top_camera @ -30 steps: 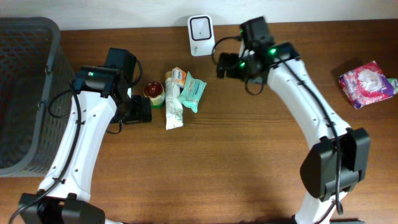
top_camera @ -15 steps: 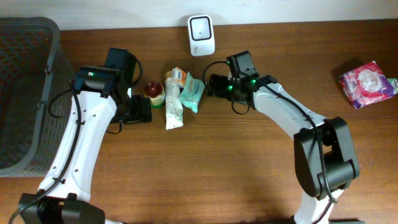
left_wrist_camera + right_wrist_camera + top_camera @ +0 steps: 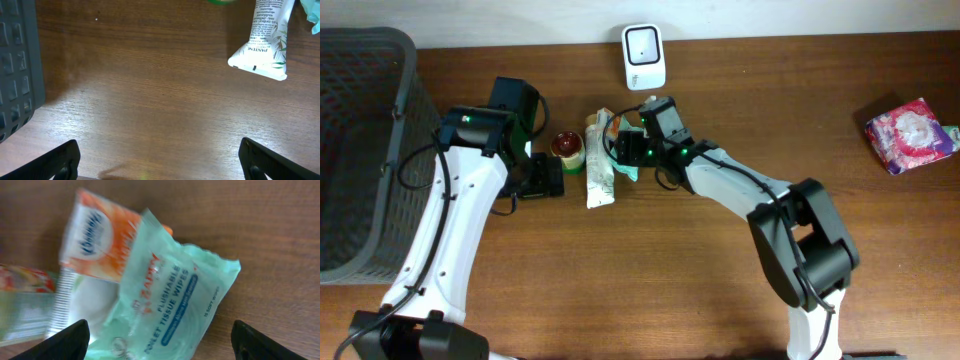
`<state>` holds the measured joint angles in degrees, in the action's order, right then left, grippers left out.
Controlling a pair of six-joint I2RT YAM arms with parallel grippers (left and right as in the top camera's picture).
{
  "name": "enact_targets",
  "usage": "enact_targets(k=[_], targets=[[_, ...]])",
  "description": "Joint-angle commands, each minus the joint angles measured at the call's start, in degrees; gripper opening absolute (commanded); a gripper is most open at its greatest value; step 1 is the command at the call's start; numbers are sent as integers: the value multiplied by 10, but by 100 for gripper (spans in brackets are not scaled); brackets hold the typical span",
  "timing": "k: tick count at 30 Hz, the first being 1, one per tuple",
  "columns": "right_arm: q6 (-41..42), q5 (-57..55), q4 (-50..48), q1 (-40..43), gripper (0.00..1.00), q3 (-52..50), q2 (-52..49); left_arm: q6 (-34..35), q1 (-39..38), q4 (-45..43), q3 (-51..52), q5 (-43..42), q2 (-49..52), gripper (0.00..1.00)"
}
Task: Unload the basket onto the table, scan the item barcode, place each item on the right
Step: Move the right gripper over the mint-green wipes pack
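Fingers of the right gripper (image 3: 160,341) are being held apart, flushable wipes pack (image 3: 172,287) between them; left gripper (image 3: 160,162) fingers are being spread wide.

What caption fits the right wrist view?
Open right end effector above a green flushable wipes pack overlapping an orange packet.

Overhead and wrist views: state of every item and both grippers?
Flushable wipes pack: lying flat, not gripped.
Orange tissue pack: flat, partly under the wipes pack.
Pantene tube: lying flat, loose.
Red-lidded jar: upright, lid on.
Scanner: standing at back edge.
Basket: upright, left of table.
Pink packet: lying far right, untouched.
Left gripper: open, holding nothing.
Right gripper: open, over wipes pack.
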<state>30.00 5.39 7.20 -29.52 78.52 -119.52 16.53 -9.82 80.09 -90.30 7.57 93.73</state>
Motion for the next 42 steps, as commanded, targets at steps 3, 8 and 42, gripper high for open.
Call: enact_targets(k=[3,8,42], targets=[[4,-12,-34,-24,81,-2,-37,6,2,0,3,4,-9,99],[2,-46,-12,-25,58,-1,-39,6,2,0,3,4,-9,99],[-99,-135,268,15,52,60,125,6,2,0,3,4,-9,99]])
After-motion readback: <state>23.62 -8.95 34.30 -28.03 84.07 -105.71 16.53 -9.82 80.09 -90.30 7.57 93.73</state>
